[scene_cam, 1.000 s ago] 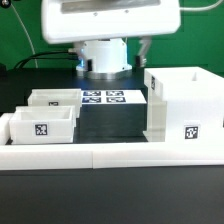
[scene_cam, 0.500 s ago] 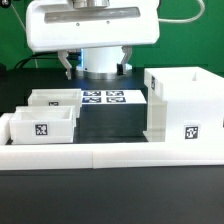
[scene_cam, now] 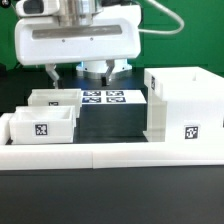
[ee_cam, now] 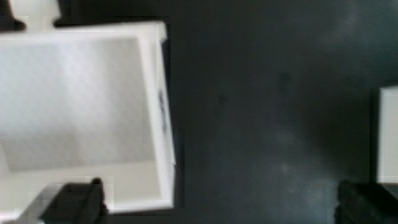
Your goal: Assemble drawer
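The large white drawer case stands open-topped at the exterior view's right. Two small white drawer boxes sit at the left, one in front and one behind it. My gripper hangs above the table behind them, open and empty, fingers wide apart. In the wrist view the gripper is over dark table, with one finger at the corner of a white drawer box seen from above. A white edge shows at the other side.
The marker board lies flat on the dark table between the small boxes and the case. A long white rail runs along the front. A green backdrop stands behind the arm.
My gripper has moved toward the exterior view's left and come lower, still open. The parts on the table have not moved.
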Available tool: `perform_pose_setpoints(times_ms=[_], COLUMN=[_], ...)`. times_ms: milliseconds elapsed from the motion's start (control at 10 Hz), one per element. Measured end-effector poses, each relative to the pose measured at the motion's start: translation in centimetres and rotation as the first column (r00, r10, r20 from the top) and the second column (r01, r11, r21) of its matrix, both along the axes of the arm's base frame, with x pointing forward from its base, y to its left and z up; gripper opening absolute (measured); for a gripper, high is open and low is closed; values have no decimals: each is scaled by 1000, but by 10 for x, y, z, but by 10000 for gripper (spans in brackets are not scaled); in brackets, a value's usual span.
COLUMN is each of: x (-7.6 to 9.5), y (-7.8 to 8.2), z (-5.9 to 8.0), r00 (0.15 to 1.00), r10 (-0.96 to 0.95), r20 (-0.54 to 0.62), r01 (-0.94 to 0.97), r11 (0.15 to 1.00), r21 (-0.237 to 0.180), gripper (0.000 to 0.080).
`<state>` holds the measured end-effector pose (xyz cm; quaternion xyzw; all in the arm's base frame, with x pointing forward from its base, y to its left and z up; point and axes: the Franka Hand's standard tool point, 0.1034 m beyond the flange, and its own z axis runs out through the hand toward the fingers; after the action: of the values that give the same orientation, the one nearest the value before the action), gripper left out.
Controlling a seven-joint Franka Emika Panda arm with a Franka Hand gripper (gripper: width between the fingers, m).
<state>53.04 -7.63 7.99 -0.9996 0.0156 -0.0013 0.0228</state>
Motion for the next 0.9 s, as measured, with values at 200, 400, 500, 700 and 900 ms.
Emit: perform_pose_setpoints(times_ms=[200,400,500,700,900], x=[-7,-14,-15,-15,-17], y=[-15,-17,-18,-19,-19], z=[-18,-31,-38,-52,-62], r00=[1000,1000,1000,1000,1000], r10=[-4,-2,2,12,17], r20=[1,7,10,20,24], r01=[4,2,-2,-11,-16], r11=[1000,1000,1000,999,998], r21=[-13,-25,-31,-45,-53], gripper=[649,649,649,649,649])
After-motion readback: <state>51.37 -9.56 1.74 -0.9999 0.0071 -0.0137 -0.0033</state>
